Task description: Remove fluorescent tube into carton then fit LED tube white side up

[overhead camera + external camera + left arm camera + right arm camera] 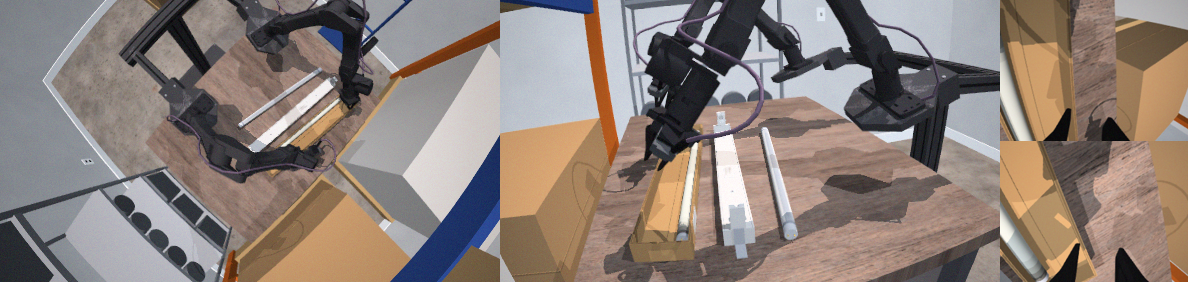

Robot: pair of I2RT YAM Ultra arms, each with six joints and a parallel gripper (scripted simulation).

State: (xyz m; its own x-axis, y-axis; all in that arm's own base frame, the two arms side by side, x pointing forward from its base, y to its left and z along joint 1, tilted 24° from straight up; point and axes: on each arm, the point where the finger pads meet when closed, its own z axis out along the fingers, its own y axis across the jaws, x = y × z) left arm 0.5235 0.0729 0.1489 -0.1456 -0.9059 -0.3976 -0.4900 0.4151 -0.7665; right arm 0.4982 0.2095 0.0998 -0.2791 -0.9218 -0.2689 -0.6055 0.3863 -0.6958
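The old fluorescent tube (687,190) lies lengthwise inside the open tan carton (662,210) on the bench. It also shows in the left wrist view (1008,98) and, with its end cap, in the right wrist view (1017,243). The white fixture (731,180) lies beside the carton with no tube in it. The LED tube (776,180) lies on the bench beyond the fixture. My left gripper (656,155) hovers over the carton's outer wall, fingers apart and empty (1086,140). My right gripper (317,150) is at the carton's other end, fingers apart and empty (1096,272).
A large cardboard box (545,175) stands beside the bench next to the carton, with a narrow strip of bench (1094,60) between them. An orange post (602,80) rises behind the box. The arm mounts (890,102) stand on the LED tube's side.
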